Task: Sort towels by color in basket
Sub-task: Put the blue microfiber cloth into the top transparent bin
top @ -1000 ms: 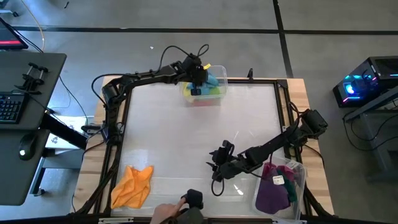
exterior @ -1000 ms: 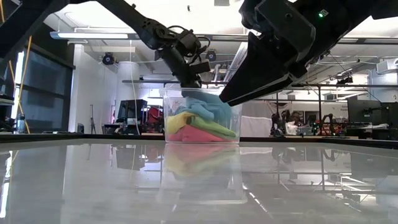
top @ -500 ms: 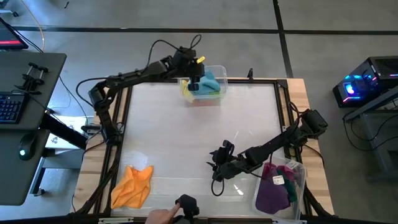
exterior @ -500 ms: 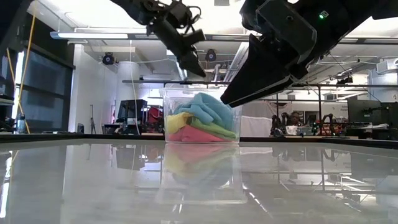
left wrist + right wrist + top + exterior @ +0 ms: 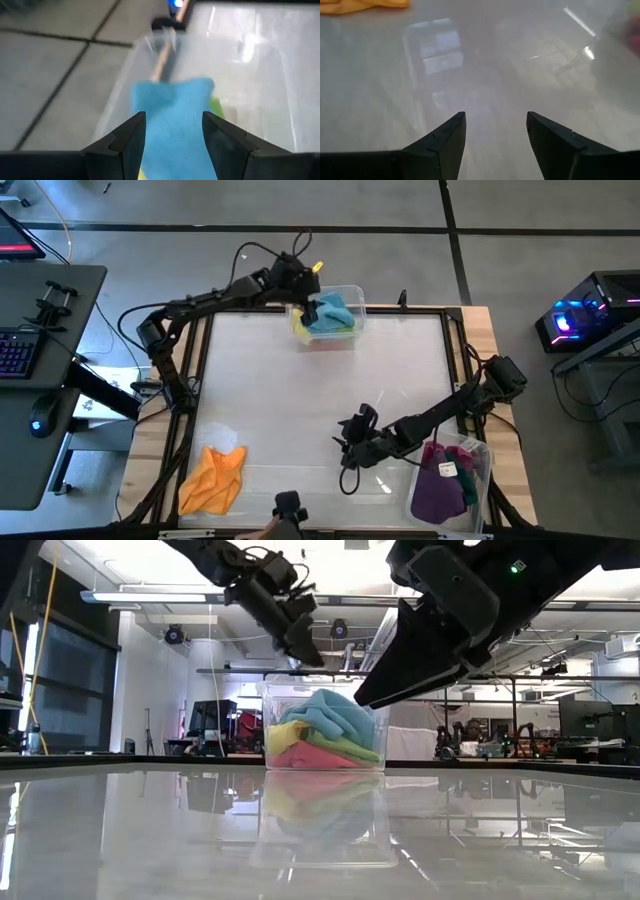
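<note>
My left gripper (image 5: 300,284) hangs open above the far-left corner of a clear basket (image 5: 346,290) at the table's far edge. It touches nothing. In that basket a teal towel (image 5: 333,311) lies on top of yellow, light green and pink ones (image 5: 320,748). In the left wrist view the teal towel (image 5: 172,125) shows between my open fingers, below them. My right gripper (image 5: 348,442) is open over bare table, near the right basket. An orange towel (image 5: 213,478) lies flat on the table's near left. A second clear basket (image 5: 487,455) at the near right holds purple and magenta cloths (image 5: 437,485).
A person's hand with a dark object (image 5: 286,508) shows at the near edge, middle. The table's glossy middle (image 5: 300,400) lies between the two baskets. In the low view the right arm (image 5: 440,620) hangs large in front of the far basket (image 5: 275,700).
My left gripper has risen out of the far basket and drawn back toward the table's far-left. The teal towel stays on the pile in the basket. The person's dark object at the near edge has slid a little to the left.
</note>
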